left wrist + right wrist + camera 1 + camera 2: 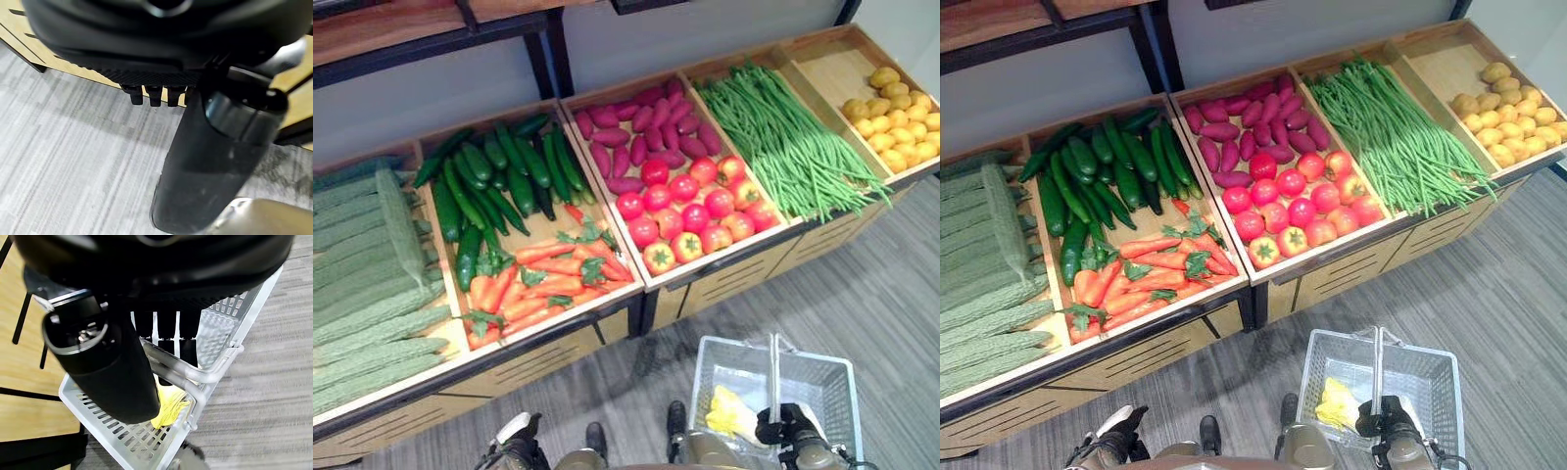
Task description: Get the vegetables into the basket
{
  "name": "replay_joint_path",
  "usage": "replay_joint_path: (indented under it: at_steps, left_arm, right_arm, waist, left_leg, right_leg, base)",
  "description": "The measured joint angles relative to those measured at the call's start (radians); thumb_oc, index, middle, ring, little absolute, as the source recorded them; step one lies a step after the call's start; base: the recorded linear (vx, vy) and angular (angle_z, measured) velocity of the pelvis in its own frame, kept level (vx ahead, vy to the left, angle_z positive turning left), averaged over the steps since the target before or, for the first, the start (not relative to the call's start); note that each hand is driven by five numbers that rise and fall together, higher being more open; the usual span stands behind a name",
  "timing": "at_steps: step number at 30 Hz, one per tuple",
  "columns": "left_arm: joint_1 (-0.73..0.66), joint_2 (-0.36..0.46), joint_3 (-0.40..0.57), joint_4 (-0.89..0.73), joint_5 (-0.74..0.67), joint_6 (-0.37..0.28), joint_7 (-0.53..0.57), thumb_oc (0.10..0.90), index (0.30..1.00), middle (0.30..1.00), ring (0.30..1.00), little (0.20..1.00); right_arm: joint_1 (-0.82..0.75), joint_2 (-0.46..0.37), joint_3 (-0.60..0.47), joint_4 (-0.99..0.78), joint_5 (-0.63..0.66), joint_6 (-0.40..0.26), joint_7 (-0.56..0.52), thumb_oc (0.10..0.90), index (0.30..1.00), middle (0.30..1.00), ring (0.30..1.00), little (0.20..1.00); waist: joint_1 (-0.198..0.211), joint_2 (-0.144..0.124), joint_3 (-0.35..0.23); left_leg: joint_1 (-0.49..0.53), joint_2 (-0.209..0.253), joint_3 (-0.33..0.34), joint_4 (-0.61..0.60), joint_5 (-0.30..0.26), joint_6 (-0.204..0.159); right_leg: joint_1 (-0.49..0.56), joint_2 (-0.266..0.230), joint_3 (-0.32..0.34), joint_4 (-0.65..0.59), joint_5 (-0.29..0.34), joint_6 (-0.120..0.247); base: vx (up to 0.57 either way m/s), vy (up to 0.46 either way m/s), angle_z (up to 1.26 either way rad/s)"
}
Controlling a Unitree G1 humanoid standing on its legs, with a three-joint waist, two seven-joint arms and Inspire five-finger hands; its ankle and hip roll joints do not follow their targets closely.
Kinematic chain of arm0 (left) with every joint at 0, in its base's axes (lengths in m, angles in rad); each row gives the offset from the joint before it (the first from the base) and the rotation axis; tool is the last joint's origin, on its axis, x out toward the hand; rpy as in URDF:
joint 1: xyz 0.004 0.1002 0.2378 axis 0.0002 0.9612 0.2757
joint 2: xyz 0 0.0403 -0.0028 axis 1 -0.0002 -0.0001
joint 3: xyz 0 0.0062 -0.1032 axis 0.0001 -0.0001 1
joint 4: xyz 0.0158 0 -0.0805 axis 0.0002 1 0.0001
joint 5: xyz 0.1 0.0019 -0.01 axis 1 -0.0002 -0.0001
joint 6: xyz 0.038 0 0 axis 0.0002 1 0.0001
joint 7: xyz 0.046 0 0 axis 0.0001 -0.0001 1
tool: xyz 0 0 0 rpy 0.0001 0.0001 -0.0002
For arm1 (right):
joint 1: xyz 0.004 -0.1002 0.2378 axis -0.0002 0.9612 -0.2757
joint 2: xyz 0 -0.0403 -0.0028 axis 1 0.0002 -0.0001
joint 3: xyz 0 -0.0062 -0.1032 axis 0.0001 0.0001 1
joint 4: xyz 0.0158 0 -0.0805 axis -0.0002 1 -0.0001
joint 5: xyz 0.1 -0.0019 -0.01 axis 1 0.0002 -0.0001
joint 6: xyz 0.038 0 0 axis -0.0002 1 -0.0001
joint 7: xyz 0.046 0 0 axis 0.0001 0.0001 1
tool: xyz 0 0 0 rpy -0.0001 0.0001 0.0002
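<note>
My right robot hand (pixel 781 427), at the lower right of the left eye view, has its fingers curled round the handle (pixel 195 374) of the grey basket (pixel 822 377), which hangs over the grey floor (pixel 881 294) in front of the produce stand. One yellow leafy item (pixel 729 411) already lies in the basket. The vegetables are all in the wooden bins across the upper half of the frame: cucumbers (pixel 494 176) and carrots (pixel 543 284) left of centre, tomatoes (pixel 690 211) in the middle, long beans (pixel 783 137) to the right.

My left robot hand (pixel 514 446) sits at the lower left edge, holding nothing; its own wrist view shows the fingers (pixel 151 95) open below the palm.

I judge this is the stage between picks. Next my left robot hand must rise over the bin edge and close on one vegetable, the carrots being nearest.
</note>
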Motion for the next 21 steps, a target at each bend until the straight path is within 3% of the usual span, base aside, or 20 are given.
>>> replay_joint_path:
  at_steps: [4,5,7,9,10,11,12,14,16,21]
  left_arm:
    - [-0.006,0.009,0.0,-0.001,0.0,0.0,-0.001,0.9,1.0,1.0,1.0,1.0]
    - [-0.013,0.011,-0.001,0.004,0.0,-0.001,-0.003,0.9,1.0,1.0,1.0,1.0]
    - [-0.016,0.025,-0.002,0.004,-0.001,-0.004,-0.002,0.9,1.0,1.0,1.0,1.0]
    - [-0.018,0.049,0.0,0.013,-0.002,-0.012,-0.001,0.9,1.0,1.0,1.0,1.0]
    - [-0.022,0.058,0.001,0.023,-0.008,-0.012,-0.002,0.9,1.0,1.0,1.0,1.0]
    - [-0.025,0.066,0.011,0.036,-0.02,-0.009,-0.002,0.9,1.0,1.0,1.0,1.0]
    - [-0.009,0.067,0.015,0.038,-0.026,-0.008,-0.003,0.9,1.0,1.0,1.0,1.0]
    - [0.011,0.045,0.048,0.035,-0.044,-0.013,-0.003,0.9,1.0,1.0,1.0,1.0]
    - [0.039,0.015,0.094,0.042,-0.062,-0.014,-0.007,0.9,1.0,1.0,1.0,1.0]
    - [0.048,-0.042,0.322,0.08,-0.237,-0.012,-0.009,0.9,1.0,1.0,1.0,1.0]
  right_arm:
    - [-0.019,0.014,0.0,0.032,0.0,-0.004,0.003,0.4,0.3,0.3,0.3,0.3]
    - [-0.042,0.017,0.0,0.054,0.001,-0.003,0.002,0.4,0.3,0.3,0.3,0.3]
    - [-0.039,0.026,0.0,0.054,0.001,-0.003,0.002,0.4,0.3,0.3,0.3,0.3]
    - [-0.038,0.054,0.003,0.063,0.0,-0.004,0.002,0.4,0.3,0.3,0.3,0.3]
    - [-0.038,0.069,0.006,0.077,0.0,-0.007,0.003,0.4,0.3,0.3,0.3,0.3]
    - [-0.037,0.084,0.02,0.081,-0.001,-0.01,0.003,0.4,0.3,0.3,0.3,0.3]
    - [-0.036,0.095,0.019,0.089,-0.001,-0.011,0.003,0.4,0.3,0.3,0.3,0.3]
    - [-0.033,0.094,0.018,0.1,-0.001,-0.009,0.003,0.4,0.3,0.3,0.3,0.3]
    - [-0.031,0.093,0.016,0.107,-0.001,-0.008,0.009,0.4,0.3,0.3,0.3,0.3]
    - [-0.018,0.079,-0.023,0.136,-0.002,-0.002,0.013,0.4,0.3,0.3,0.3,0.3]
  waist:
    - [0.015,-0.008,-0.005]
    - [0.009,-0.008,-0.005]
    - [0.007,-0.025,-0.018]
    - [0.011,-0.054,-0.037]
    - [0.014,-0.068,-0.046]
    - [0.015,-0.085,-0.055]
    - [0.015,-0.092,-0.065]
    - [0.021,-0.062,-0.06]
    - [0.02,-0.03,-0.066]
    - [0.019,-0.002,-0.081]
  left_leg:
    - [0.01,-0.02,-0.003,-0.002,-0.009,0.018]
    - [0.019,-0.019,-0.021,-0.002,-0.009,0.024]
    - [0.023,-0.019,-0.039,-0.001,-0.009,0.027]
    - [0.019,-0.023,-0.052,-0.002,-0.009,0.027]
    - [0.014,-0.021,-0.064,-0.003,-0.007,0.024]
    - [0.006,-0.021,-0.075,-0.003,-0.004,0.018]
    - [0.009,-0.01,-0.085,-0.003,-0.005,0.006]
    - [0.011,0.028,-0.094,-0.002,-0.001,0.0]
    - [0.016,0.066,-0.098,0.004,0.002,-0.005]
    - [0.014,0.102,-0.099,0.024,0.008,-0.015]
  right_leg:
    - [-0.012,-0.021,0.016,0.054,-0.015,0.021]
    - [-0.044,-0.022,0.079,0.15,-0.031,0.04]
    - [-0.07,-0.031,0.155,0.207,-0.065,0.06]
    - [-0.066,-0.033,0.235,0.184,-0.075,0.075]
    - [-0.054,-0.044,0.242,0.127,-0.074,0.074]
    - [-0.032,-0.06,0.234,0.02,-0.045,0.076]
    - [-0.001,-0.068,0.221,-0.065,0.023,0.097]
    - [0.06,-0.029,0.183,-0.151,0.062,0.071]
    - [0.077,0.009,0.173,-0.163,0.061,0.048]
    - [0.091,0.046,0.157,-0.168,0.04,0.022]
  base:
    - [0.0,0.099,0.05]
    - [0.02,0.001,0.31]
    - [0.02,-0.042,0.39]
    - [0.02,-0.079,0.22]
    - [0.04,-0.118,0.24]
    - [0.03,-0.185,0.28]
    - [0.04,-0.243,0.34]
    - [0.06,-0.196,0.2]
    - [0.09,-0.197,0.05]
    - [0.04,-0.103,0.06]
